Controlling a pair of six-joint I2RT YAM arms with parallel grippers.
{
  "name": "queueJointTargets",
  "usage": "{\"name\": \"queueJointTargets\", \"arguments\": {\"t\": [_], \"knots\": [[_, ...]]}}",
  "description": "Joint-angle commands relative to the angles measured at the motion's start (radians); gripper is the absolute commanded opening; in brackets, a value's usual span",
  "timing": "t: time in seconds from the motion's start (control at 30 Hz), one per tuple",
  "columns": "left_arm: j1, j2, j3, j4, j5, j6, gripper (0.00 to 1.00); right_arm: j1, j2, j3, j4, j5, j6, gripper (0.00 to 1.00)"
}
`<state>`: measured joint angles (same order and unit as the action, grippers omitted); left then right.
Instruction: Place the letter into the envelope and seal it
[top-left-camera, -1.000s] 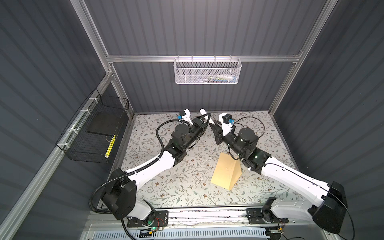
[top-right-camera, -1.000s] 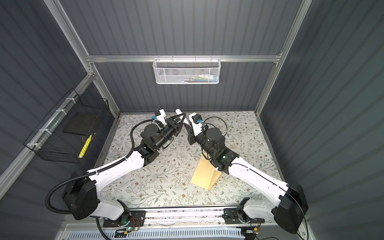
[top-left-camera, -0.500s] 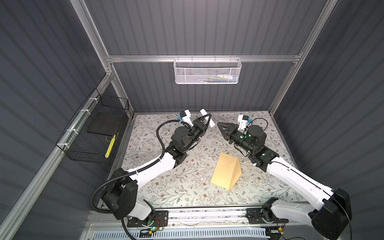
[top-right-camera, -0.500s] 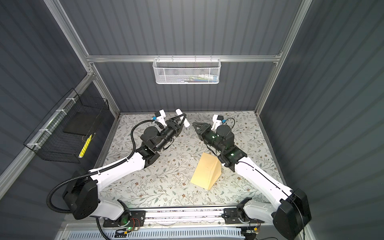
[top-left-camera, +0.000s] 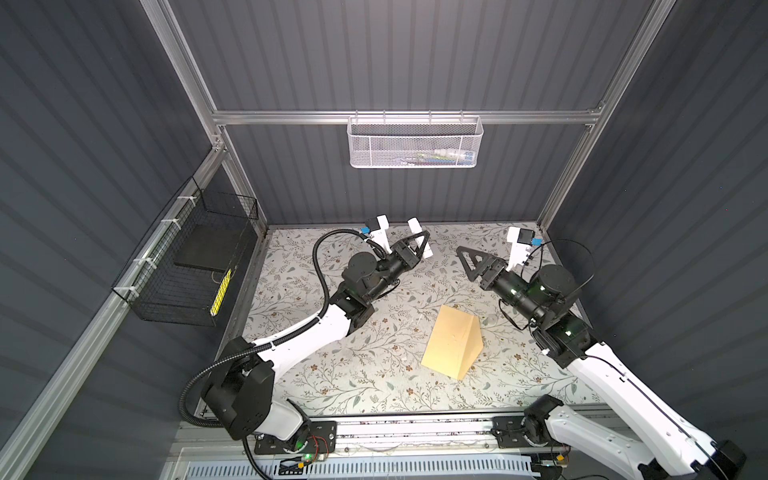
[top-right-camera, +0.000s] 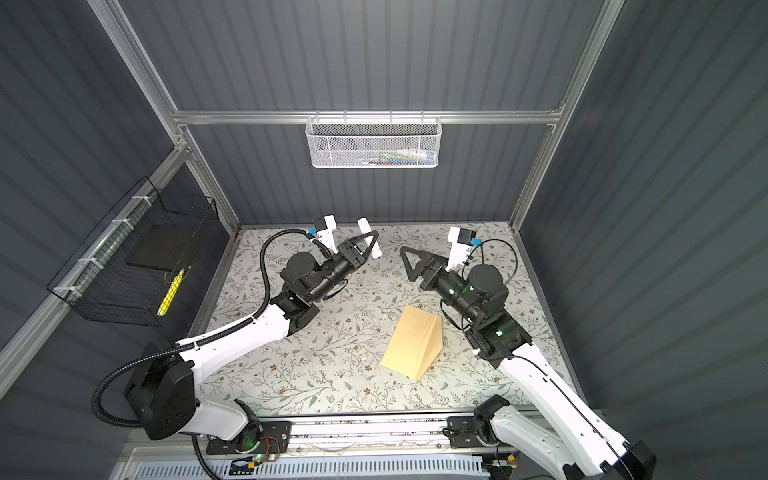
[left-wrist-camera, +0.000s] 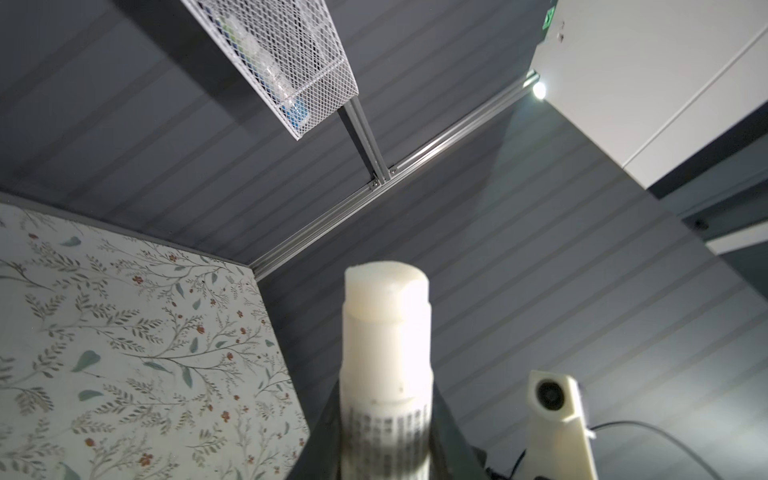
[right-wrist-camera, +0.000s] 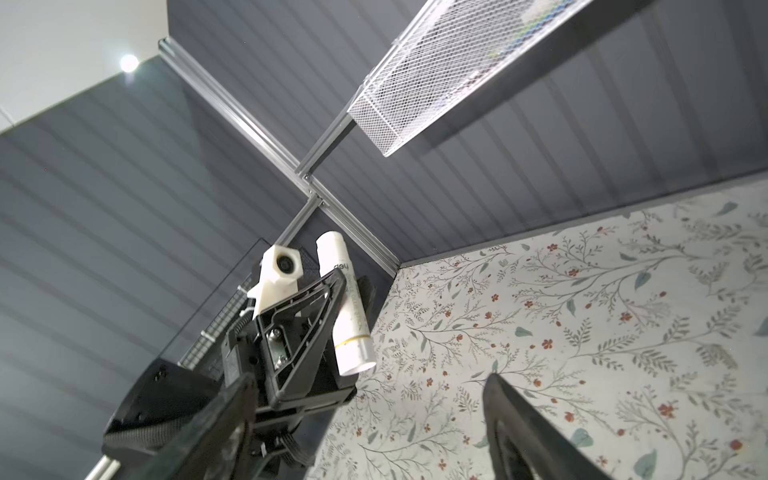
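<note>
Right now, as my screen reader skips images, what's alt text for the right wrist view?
The left gripper is shut on a white tube over the floral table. The right gripper's open fingers fill the foreground; a mesh basket hangs beyond.

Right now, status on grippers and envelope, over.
Left gripper shut on glue stick, right gripper open, empty. Envelope flat on mat, flap half-raised; letter not visible. Nothing blocking it.

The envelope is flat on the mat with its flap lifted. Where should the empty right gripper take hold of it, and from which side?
Probably the raised flap of the envelope, near its pointed tip, coming in from the right arm's side. The body lies flat on the mat, leaving no edge to pinch, while the flap stands clear of it and faces the open right gripper.
</note>
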<state>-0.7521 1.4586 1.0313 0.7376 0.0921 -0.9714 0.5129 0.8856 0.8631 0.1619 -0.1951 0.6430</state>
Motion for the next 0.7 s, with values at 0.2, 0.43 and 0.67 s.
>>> {"name": "queueJointTargets", "arguments": {"t": [0.2, 0.43, 0.67], "knots": [[-0.006, -0.118, 0.014, 0.009, 0.13, 0.344, 0.0, 0.0, -0.067, -0.167, 0.186, -0.209, -0.459, 0.98], [-0.006, -0.086, 0.028, 0.02, 0.106, 0.226, 0.0, 0.008, 0.012, -0.158, 0.313, -0.248, -0.432, 0.99], [-0.005, -0.035, 0.016, 0.082, 0.046, -0.012, 0.0, 0.054, 0.118, -0.099, 0.361, -0.229, -0.442, 0.99]]}}
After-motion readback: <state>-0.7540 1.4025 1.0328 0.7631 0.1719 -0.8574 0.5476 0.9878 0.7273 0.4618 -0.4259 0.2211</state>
